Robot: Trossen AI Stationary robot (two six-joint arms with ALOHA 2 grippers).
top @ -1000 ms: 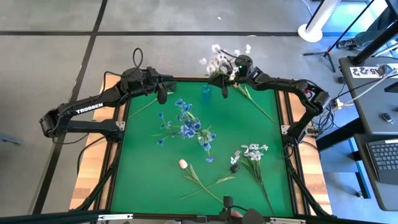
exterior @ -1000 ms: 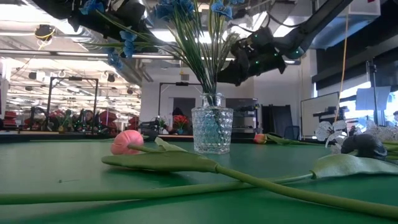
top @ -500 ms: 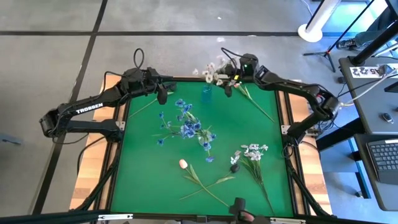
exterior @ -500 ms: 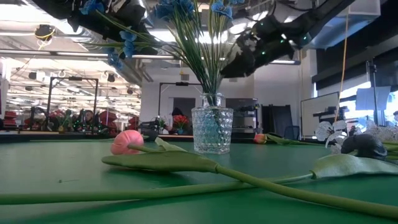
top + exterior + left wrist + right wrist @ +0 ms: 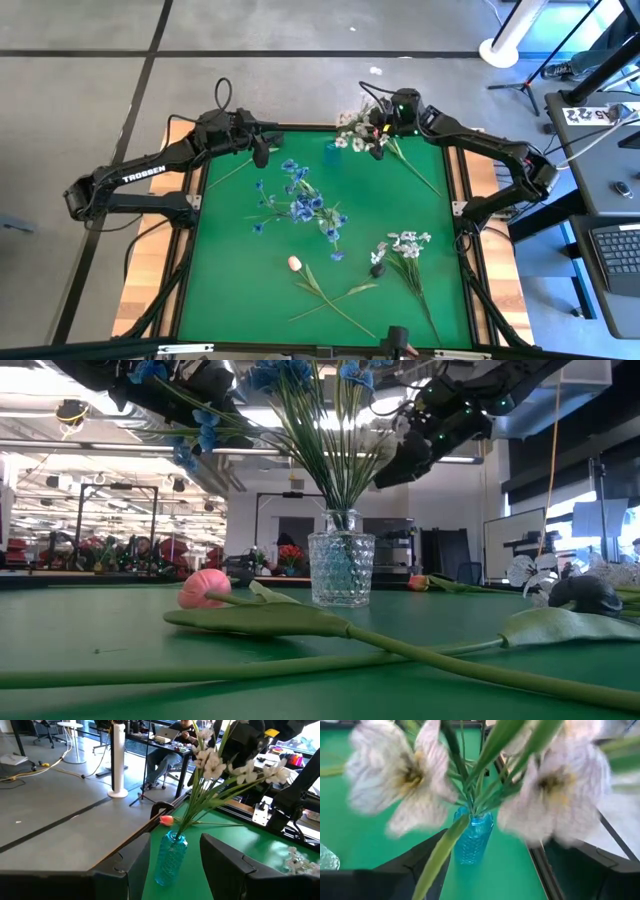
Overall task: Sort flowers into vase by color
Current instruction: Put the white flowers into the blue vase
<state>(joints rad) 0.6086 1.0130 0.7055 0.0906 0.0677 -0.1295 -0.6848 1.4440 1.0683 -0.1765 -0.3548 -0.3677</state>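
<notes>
Overhead, we see the right tool (image 5: 377,150) spread, at 12 o'clock beside white flowers (image 5: 352,136) in the blue vase (image 5: 331,152); left tool (image 5: 260,157) spread, empty.

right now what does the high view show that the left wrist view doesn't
Only the high view: the blue flowers standing in clear glass on the green table, the pink tulip, a loose white spray, and the right gripper open by the vase. Only the left wrist view: a person seated at a desk beyond the table, and the left gripper's fingers close up. Both: the blue vase holding white flowers.
</notes>
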